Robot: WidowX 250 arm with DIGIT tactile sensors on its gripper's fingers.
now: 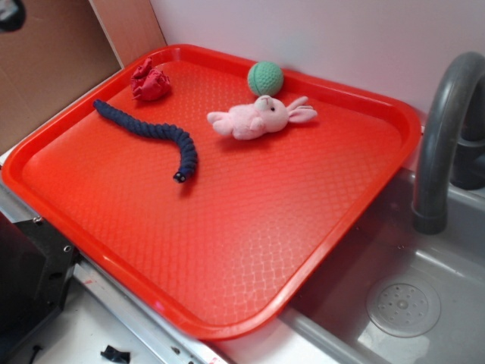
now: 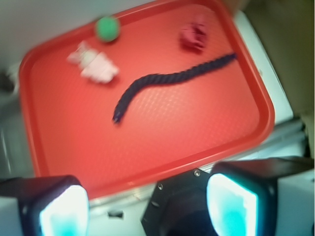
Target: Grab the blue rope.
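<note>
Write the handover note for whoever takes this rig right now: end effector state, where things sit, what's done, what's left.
End effector: open, empty, high above the near edge of the tray, well clear of everything.
Blue rope: lies loose on the red tray, curved, one end near the red cloth wad, the other end toward the tray's middle. Nothing touches it.
Also on the tray: pink bunny and green ball at the far side, apart from the rope.
Done: nothing yet; rope not grabbed.
Left: move over the rope, come down, close on it, lift.
</note>
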